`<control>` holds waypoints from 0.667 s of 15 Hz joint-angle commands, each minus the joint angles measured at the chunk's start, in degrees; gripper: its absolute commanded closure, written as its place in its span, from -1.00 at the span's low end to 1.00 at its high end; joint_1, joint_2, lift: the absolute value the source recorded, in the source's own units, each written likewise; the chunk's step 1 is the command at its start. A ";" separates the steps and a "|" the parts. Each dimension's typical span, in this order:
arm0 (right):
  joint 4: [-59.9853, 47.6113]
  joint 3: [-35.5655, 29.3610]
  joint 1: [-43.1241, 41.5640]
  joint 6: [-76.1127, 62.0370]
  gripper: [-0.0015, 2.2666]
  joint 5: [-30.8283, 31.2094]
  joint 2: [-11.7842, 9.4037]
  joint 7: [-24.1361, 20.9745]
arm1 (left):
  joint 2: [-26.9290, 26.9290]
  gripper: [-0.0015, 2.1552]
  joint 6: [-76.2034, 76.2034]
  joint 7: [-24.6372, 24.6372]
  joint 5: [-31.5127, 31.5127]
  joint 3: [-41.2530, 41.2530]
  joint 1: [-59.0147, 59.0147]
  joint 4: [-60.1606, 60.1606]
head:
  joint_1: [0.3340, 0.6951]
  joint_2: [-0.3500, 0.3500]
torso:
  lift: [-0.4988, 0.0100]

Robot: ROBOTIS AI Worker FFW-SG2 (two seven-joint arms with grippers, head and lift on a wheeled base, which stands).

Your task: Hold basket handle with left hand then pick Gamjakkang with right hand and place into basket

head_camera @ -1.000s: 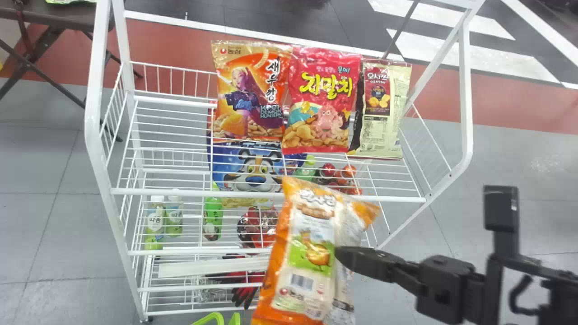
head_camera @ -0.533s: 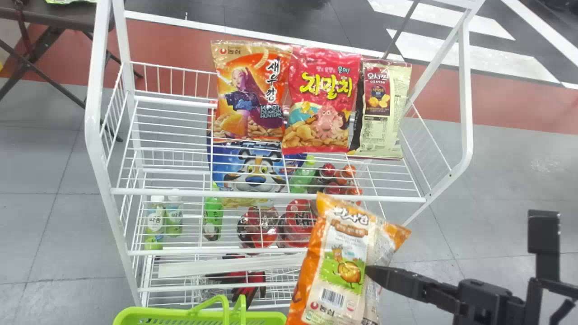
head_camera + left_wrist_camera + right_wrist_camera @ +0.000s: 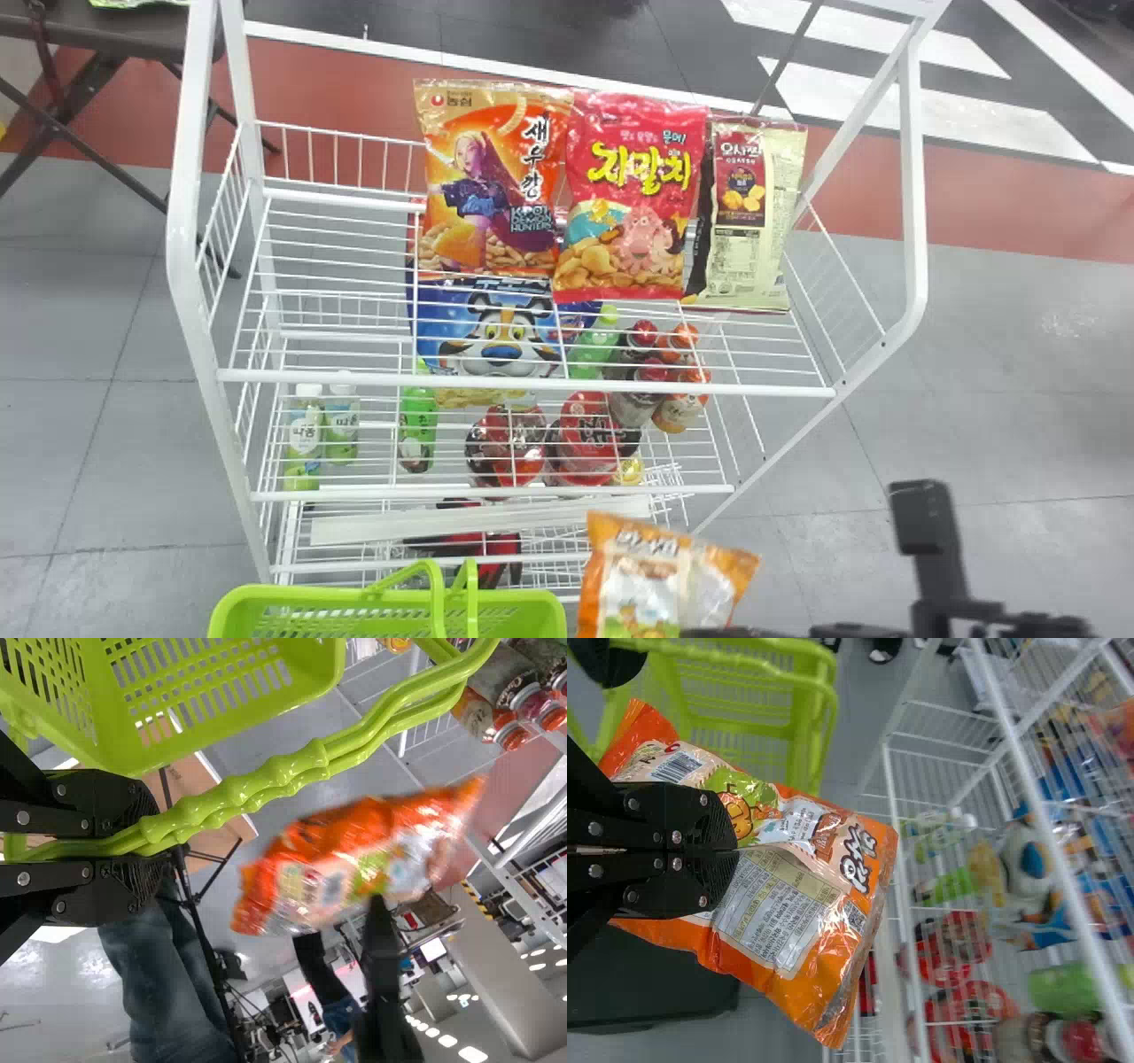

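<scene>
Gamjakkang (image 3: 651,567) is hanging in the right gripper (image 3: 704,633), whose two fingers are pinching the orange bag's side. The right arm is entering low on the right, its gripper pointing inward, and the bag's top edge is sloping down to the right, near the right end of the green basket (image 3: 292,595) and below the white rack's (image 3: 532,384) upper shelf. The left gripper (image 3: 155,846) is clasping both bars of the basket handle (image 3: 275,775) between its fingers.
</scene>
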 commanded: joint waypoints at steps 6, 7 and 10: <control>10.58 21.17 0.08 -13.71 0.98 6.18 0.23 -7.96 | 0.00 0.98 0.00 -0.27 -0.17 -0.12 1.01 -0.95 | 1.00 -1.00 | 0.89; 12.08 23.19 0.08 -18.46 0.98 6.09 0.32 -8.92 | 0.00 0.98 0.00 -0.35 -0.17 -0.20 1.18 -1.04 | 1.00 -1.00 | 0.89; 16.21 27.32 -1.68 -23.55 0.99 6.09 0.40 -9.98 | 0.09 0.98 0.00 -0.44 -0.35 -0.38 1.36 -1.04 | 1.00 -1.00 | 0.89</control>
